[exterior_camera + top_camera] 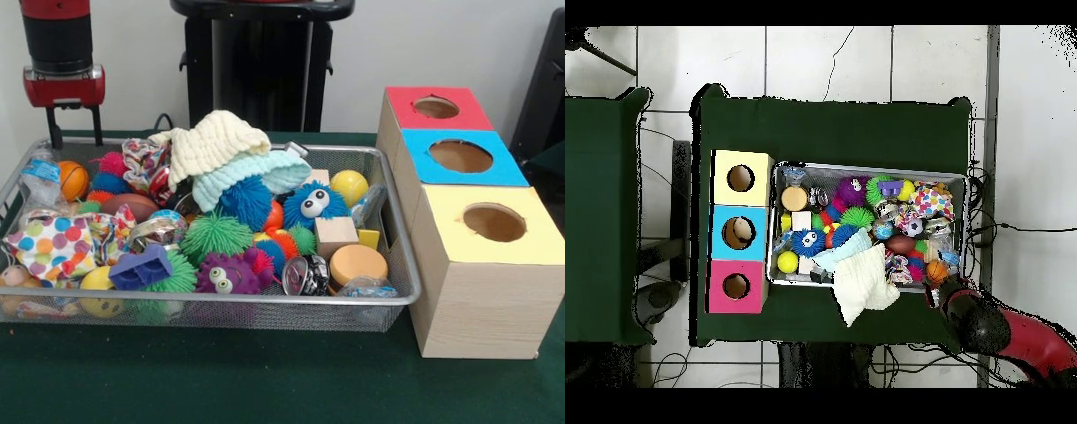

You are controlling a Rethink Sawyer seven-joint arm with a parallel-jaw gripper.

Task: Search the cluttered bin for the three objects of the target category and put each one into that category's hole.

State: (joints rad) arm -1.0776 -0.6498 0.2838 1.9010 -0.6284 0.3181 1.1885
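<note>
Wire-mesh bin [402, 299] packed to its rim on green tabltop [221, 380], I see bare cloth in front and behind | three hole-topped boxes [494, 265] touch its side | gripper [74, 124] hangs upright over the bin's far corner, jaws spread, empty | cream knitted cloth [216, 141] heaped mid-bin, apart from jaws

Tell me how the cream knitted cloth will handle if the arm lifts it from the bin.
The cream cloth looks soft and draped over other toys, so it will probably sag and fold when lifted. It seems light. In the overhead view part of it hangs over the bin's rim, so it may drag or snag on the mesh.
</note>
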